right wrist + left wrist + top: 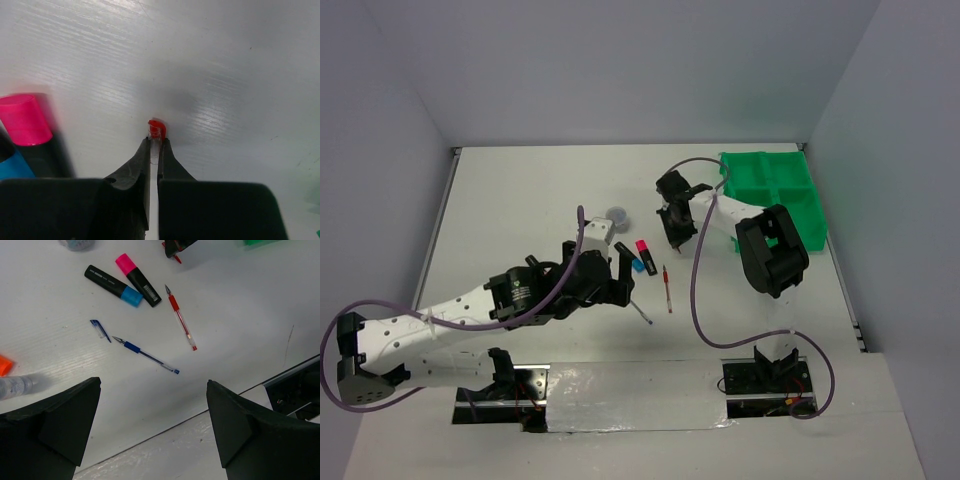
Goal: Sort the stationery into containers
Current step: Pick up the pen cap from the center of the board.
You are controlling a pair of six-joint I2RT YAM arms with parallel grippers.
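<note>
My left gripper (pixel 153 381) is open and empty, above the table just in front of a thin blue pen (pixel 145 354) and its loose blue cap (pixel 100 330). Beyond them lie a red pen (pixel 181 320), a blue-ended highlighter (pixel 112 285) and a pink-ended highlighter (pixel 137 277). My right gripper (pixel 155 140) is shut on a small clear pen cap with a red tip (pixel 157 127), just above the table beside the pink highlighter (pixel 25 120). The green tray (pixel 775 195) stands at the far right. My left gripper (pixel 623 275) and right gripper (pixel 675 240) flank the pens.
A round grey pot (pixel 616 214) sits behind the highlighters. A small whitish bottle (pixel 15 386) with an orange piece (pixel 4 365) beside it lies at the left of the left wrist view. The table's front edge and a metal strip (pixel 295 385) are close by.
</note>
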